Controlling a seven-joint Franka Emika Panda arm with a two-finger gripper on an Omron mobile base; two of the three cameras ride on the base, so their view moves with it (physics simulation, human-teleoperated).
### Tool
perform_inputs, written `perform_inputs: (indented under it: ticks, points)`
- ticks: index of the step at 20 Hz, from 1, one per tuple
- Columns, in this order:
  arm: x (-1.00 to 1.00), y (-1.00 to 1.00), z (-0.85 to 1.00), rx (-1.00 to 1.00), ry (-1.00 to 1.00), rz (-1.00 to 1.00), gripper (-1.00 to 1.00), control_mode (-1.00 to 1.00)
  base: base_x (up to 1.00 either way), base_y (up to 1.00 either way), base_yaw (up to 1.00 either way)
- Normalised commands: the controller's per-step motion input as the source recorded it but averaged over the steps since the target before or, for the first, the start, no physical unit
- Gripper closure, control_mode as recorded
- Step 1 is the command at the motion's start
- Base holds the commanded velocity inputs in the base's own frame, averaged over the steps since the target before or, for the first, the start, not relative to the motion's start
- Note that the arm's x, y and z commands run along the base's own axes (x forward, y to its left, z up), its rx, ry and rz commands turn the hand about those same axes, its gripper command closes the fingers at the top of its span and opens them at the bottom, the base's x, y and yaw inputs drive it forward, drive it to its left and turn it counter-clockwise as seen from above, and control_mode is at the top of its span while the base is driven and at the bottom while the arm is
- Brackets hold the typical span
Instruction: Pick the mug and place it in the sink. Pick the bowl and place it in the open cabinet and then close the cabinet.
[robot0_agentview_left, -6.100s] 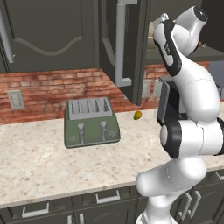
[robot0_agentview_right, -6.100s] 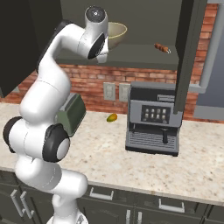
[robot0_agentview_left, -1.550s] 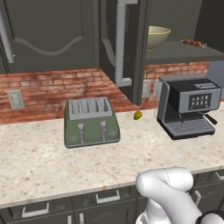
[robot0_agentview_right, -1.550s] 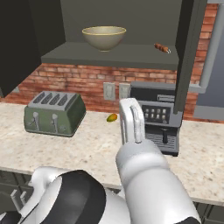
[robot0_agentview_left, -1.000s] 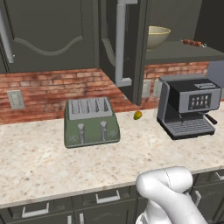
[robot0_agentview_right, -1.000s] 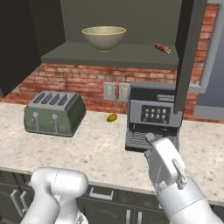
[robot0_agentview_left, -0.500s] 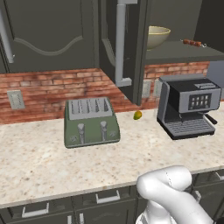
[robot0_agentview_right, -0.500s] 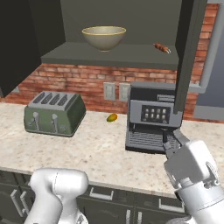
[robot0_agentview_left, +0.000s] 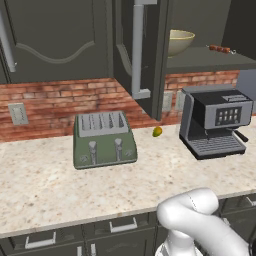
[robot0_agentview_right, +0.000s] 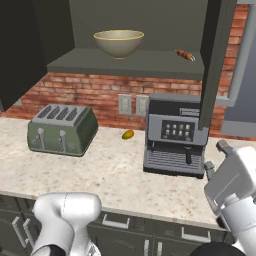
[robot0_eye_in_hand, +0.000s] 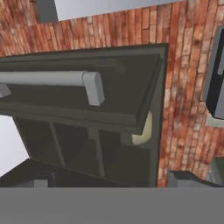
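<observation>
We're seeing the cream bowl (robot0_agentview_right: 119, 43) sitting on the open cabinet's shelf (robot0_agentview_right: 145, 64), so we're swinging our empty pincer, fingers apart, toward the cabinet door (robot0_agentview_left: 140, 52) and its silver bar handle (robot0_eye_in_hand: 52, 79) for closing.

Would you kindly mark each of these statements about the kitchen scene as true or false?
1. The bowl sits on the shelf of the open cabinet. True.
2. The toaster is red. False: it is green.
3. The cabinet door is closed. False: it stands open.
4. A coffee machine stands on the counter right of the toaster. True.
5. A small yellow-green fruit lies on the counter by the brick wall. True.
</observation>
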Motion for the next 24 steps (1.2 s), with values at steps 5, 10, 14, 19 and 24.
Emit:
perform_inputs:
  ticks: [5,10,14,19,24]
  points:
    - [0.37,-0.30,0.00,0.00,0.00,0.00,-1.00,-1.00,0.00,0.00,0.00]
    - [0.48,-0.04,-0.01,0.00,0.00,0.00,-1.00,-1.00,0.00,0.00,0.00]
    - [0.53,0.00,-0.09,-0.01,0.00,0.00,-1.00,-1.00,0.00,0.00,0.00]
    - [0.38,0.00,-0.03,-0.02,0.00,0.00,-1.00,-1.00,0.00,0.00,0.00]
    - [0.18,0.05,0.00,-0.07,-0.03,0.01,-1.00,-1.00,0.00,0.00,0.00]
